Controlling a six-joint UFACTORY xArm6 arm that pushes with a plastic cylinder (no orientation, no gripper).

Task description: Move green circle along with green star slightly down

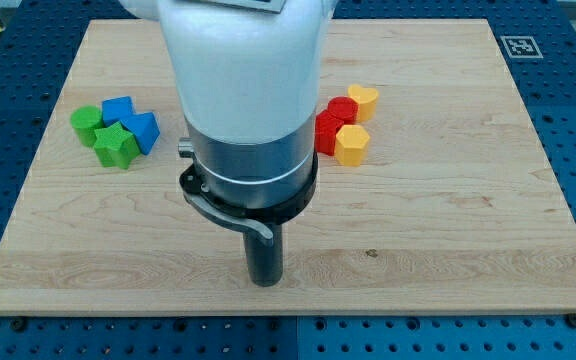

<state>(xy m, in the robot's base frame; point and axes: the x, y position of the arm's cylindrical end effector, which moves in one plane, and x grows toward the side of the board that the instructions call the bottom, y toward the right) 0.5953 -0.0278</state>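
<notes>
The green circle (pixel 85 123) lies at the view's left on the wooden board (pixel 448 200). The green star (pixel 115 146) lies just below and right of it, touching it. Two blue blocks (pixel 118 110) (pixel 143 130) sit against them on the right. My rod comes down at the middle of the board, and my tip (pixel 265 281) rests near the bottom edge, well to the right of and below the green blocks, touching none.
Right of the arm stands a cluster: a yellow heart (pixel 364 98), a red block (pixel 342 110), another red block (pixel 327 132) and a yellow hexagon (pixel 352 144). The arm's white and grey body (pixel 243 90) hides the board's middle top.
</notes>
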